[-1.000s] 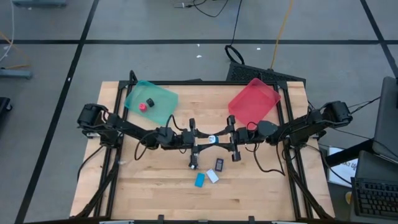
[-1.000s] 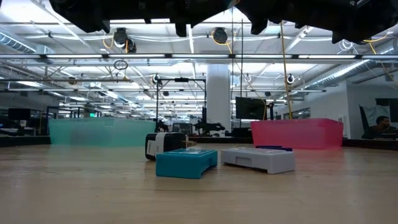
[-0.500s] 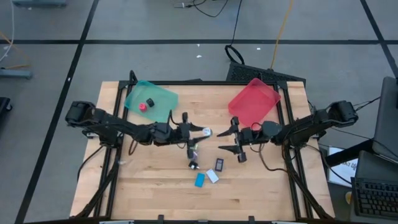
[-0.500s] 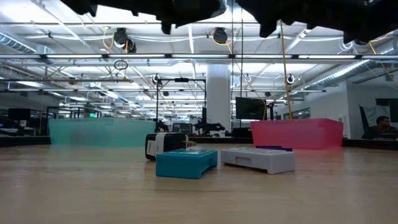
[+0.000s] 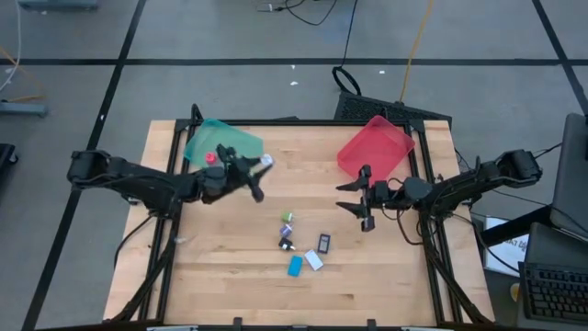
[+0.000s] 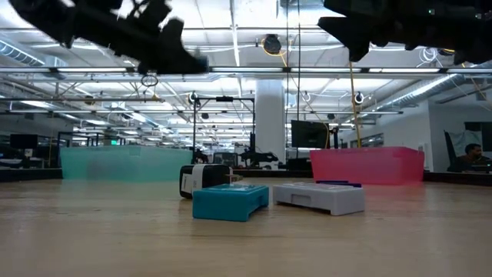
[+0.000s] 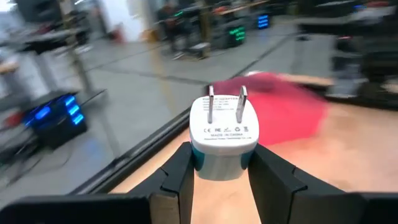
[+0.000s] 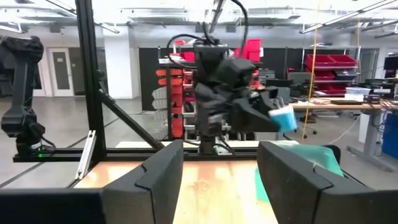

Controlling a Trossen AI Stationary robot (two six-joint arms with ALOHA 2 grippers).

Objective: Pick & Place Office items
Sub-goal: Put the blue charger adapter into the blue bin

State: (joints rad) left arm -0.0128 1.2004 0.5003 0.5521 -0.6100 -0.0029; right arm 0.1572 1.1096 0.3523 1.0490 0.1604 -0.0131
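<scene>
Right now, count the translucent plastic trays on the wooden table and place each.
2. The teal translucent tray lies at the far-left corner of the wooden table; the red translucent tray at its far-right corner. None seems hidden.

Wooden table (image 5: 211,267); teal tray (image 5: 223,147), red tray (image 5: 375,150); small items (image 5: 303,248) mid-table

Pale wooden plank counter (image 5: 230,276) on a black metal frame, over grey concrete floor crossed by dark tape lines. Teal translucent plastic tray (image 5: 237,147) at ten o'clock on the counter; red translucent plastic tray (image 5: 386,140) at two o'clock, tilted, well apart from the teal one. Black keyboard (image 5: 551,292) at four o'clock, off the counter. Yellow cable (image 5: 415,46) at one o'clock on the floor.
</scene>
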